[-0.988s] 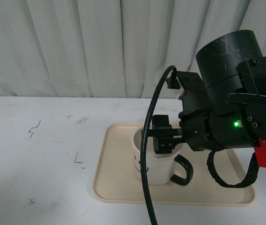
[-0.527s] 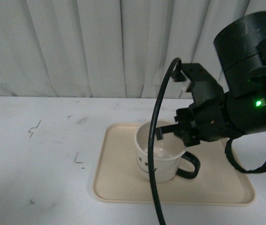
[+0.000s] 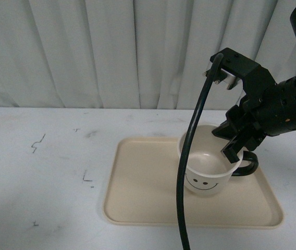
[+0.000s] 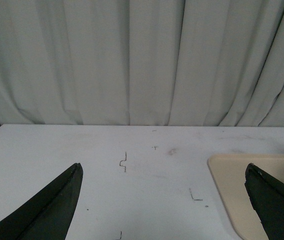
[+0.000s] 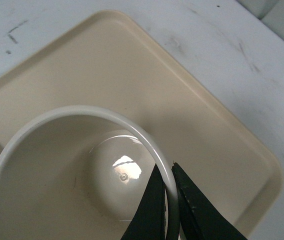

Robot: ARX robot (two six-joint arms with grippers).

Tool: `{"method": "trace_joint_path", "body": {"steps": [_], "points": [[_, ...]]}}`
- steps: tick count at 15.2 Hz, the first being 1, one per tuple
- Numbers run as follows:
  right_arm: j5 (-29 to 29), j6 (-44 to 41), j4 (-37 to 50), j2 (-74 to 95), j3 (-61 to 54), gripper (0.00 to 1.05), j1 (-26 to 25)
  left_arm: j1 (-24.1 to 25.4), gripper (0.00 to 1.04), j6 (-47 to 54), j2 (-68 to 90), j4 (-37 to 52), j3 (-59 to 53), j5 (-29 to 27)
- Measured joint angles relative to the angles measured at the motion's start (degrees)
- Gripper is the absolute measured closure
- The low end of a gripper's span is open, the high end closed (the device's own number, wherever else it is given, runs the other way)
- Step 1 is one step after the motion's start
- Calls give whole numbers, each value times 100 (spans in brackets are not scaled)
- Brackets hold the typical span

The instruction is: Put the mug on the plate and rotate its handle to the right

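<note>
Right hand (image 3: 232,151), pinched shut on the rim (image 5: 107,113), has dragged and turned the mug (image 3: 205,178) toward the right end of the plate (image 3: 137,200), handle (image 3: 246,166) now pointing at the bench's (image 3: 44,177) right edge: the drag is still under way; left hand (image 4: 163,170) gapes empty

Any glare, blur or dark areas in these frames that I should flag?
Front view: evenly lit, mug sharp. Right wrist view: small bright glare on the mug's floor; right gripper dark, close to lens. Left wrist view: left gripper a featureless dark silhouette.
</note>
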Motion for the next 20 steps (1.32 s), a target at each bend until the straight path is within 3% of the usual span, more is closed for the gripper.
{"method": "trace_joint_path", "body": {"steps": [3, 6, 15, 20], "points": [[-758, -398, -450, 24, 11, 101, -131, 0, 7, 0, 0, 2, 0, 0], [-942, -612, -713, 271, 153, 101, -251, 0, 7, 2, 0, 2, 0, 0], [-1285, -984, -1447, 756, 761, 101, -837, 0, 7, 2, 0, 0, 0, 0], [-1145, -1502, -1646, 1056, 1185, 101, -1045, 0, 7, 2, 0, 0, 0, 0]]}}
